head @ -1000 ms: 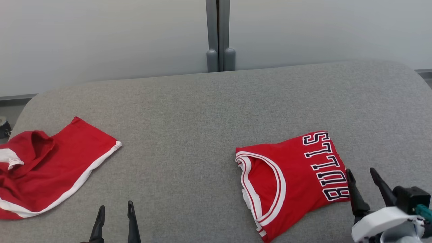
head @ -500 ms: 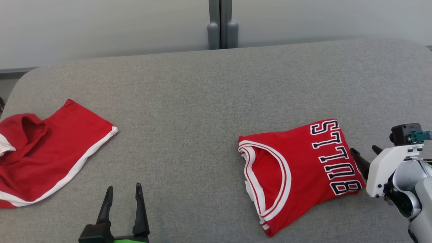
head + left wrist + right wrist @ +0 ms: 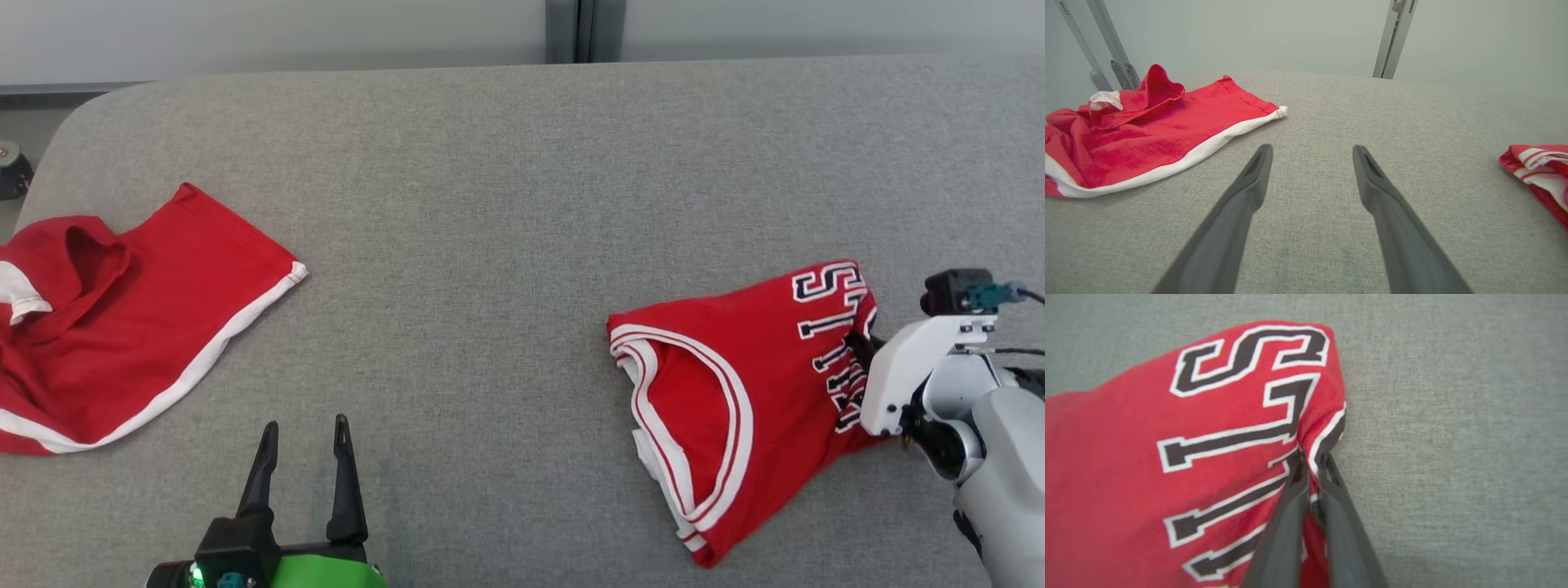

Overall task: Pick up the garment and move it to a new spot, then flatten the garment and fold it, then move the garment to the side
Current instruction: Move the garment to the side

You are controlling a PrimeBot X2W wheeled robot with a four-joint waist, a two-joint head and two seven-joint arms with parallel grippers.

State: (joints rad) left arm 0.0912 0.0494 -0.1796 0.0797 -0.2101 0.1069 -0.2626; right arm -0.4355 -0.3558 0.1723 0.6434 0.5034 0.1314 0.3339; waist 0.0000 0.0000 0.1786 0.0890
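- Gripping the folded red jersey (image 3: 718, 367) by its lettered edge with the right gripper (image 3: 1312, 461), both fingers pressed together on a small pinch of cloth.
- Puckered into a narrow ridge right at those fingertips, among the black letters outlined in white.
- Lying flat on the grey padded surface (image 3: 490, 163) farther out from the tips, toward the neckline with its white and red stripes.
- Plain grey fabric just to the right of the right gripper's fingers in the right wrist view, past the jersey's edge.
- Holding nothing in the left gripper (image 3: 304, 429), fingers spread wide apart and pointing low across the surface.
- Grey fabric between those spread fingers and straight ahead of them.
- Ahead and to the left of the left gripper's tips, well apart from them: rumpled red shorts (image 3: 147, 310) with a white hem band, one part humped up.
- Off to the right of the left gripper, also well apart: the striped end of the jersey, at the right edge of the left wrist view.
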